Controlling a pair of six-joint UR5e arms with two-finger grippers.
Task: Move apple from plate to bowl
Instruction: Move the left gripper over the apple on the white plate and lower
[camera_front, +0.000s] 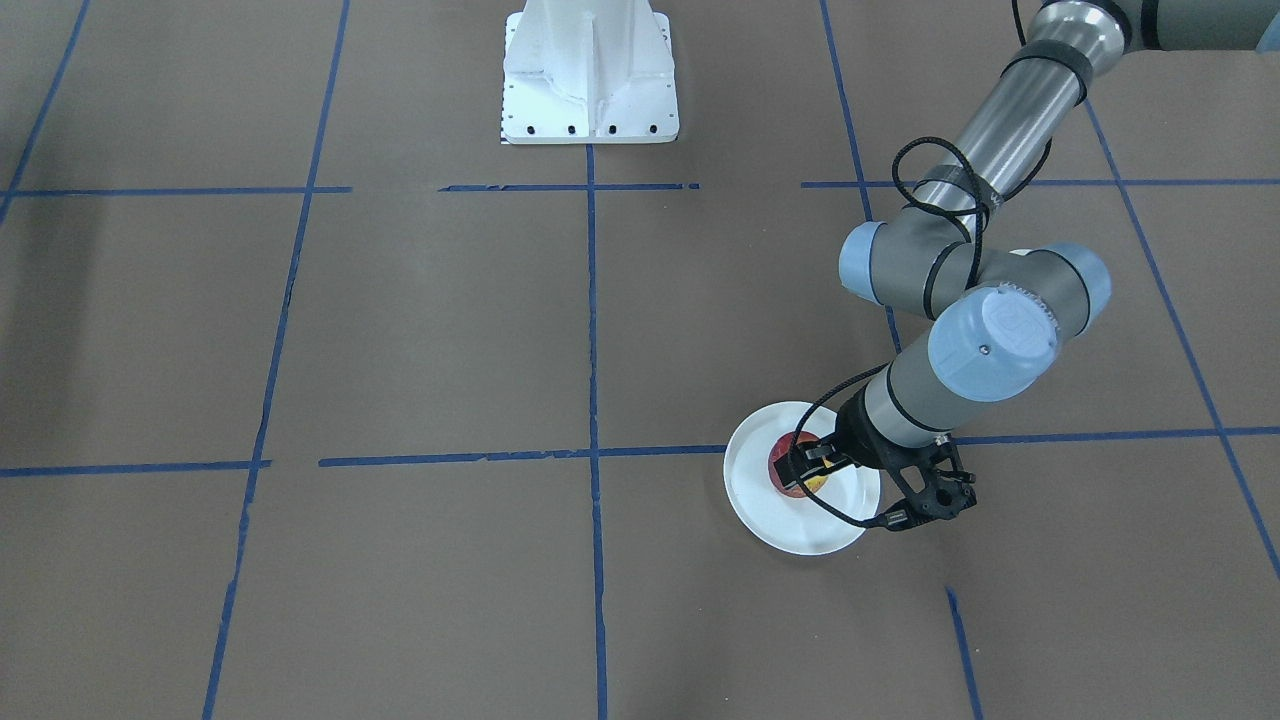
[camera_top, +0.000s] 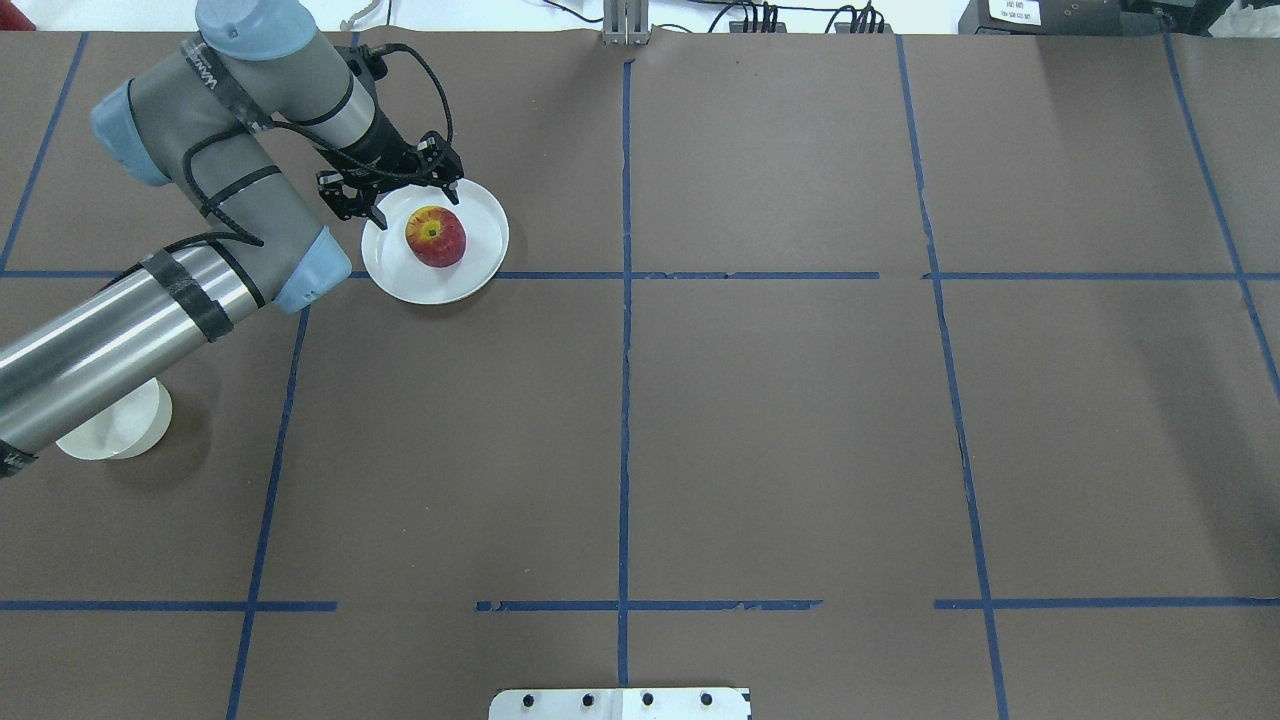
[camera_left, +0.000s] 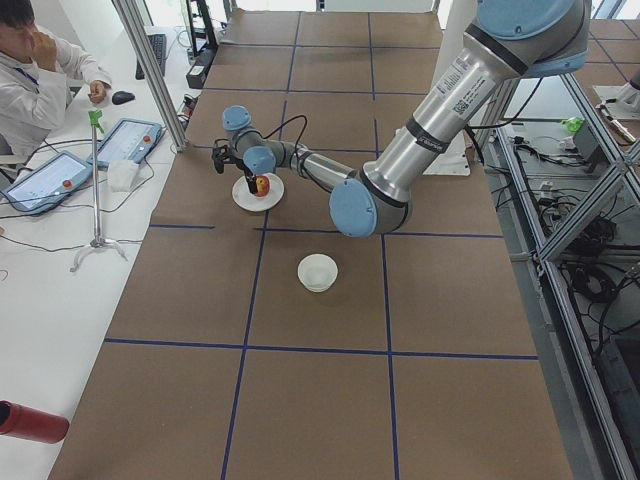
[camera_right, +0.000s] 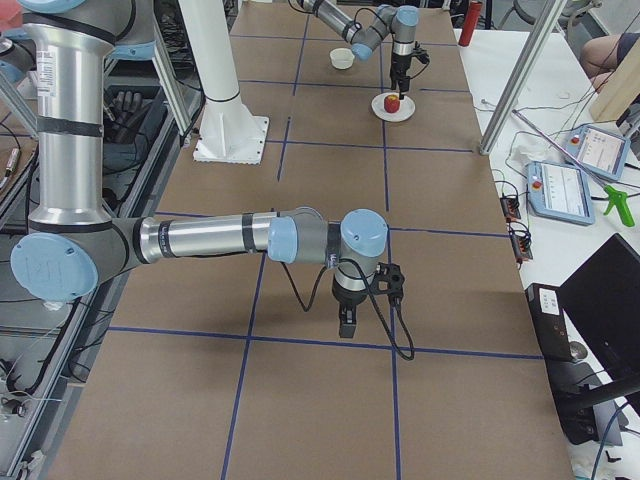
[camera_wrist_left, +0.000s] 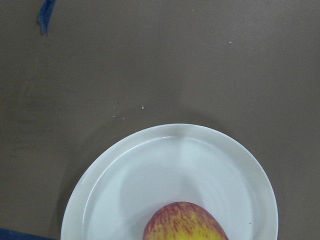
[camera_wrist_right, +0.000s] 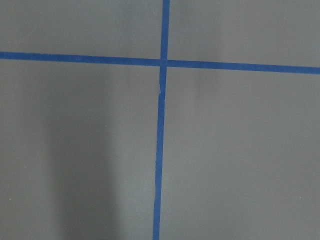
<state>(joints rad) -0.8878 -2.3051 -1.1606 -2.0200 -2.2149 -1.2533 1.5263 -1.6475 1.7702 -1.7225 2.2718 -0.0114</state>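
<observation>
The red and yellow apple (camera_top: 435, 237) sits on the white plate (camera_top: 480, 265) at the table's far left. My left gripper (camera_top: 417, 205) is open and hovers over the plate's far side, close above the apple, with nothing in it. From the front the left gripper (camera_front: 808, 465) overlaps the apple (camera_front: 790, 480) on the plate (camera_front: 800, 530). The left wrist view shows the apple's top (camera_wrist_left: 185, 222) and the plate (camera_wrist_left: 125, 175), no fingers. The cream-white bowl (camera_top: 110, 425) stands nearer the robot, partly hidden under my left arm. My right gripper (camera_right: 345, 328) shows only in the right side view; it is empty, but I cannot tell whether it is open.
Blue tape lines divide the brown table. The white robot base mount (camera_top: 620, 703) is at the near edge. An operator (camera_left: 40, 70) sits beyond the far edge beside tablets. The right wrist view shows only bare table and a tape cross (camera_wrist_right: 163, 62).
</observation>
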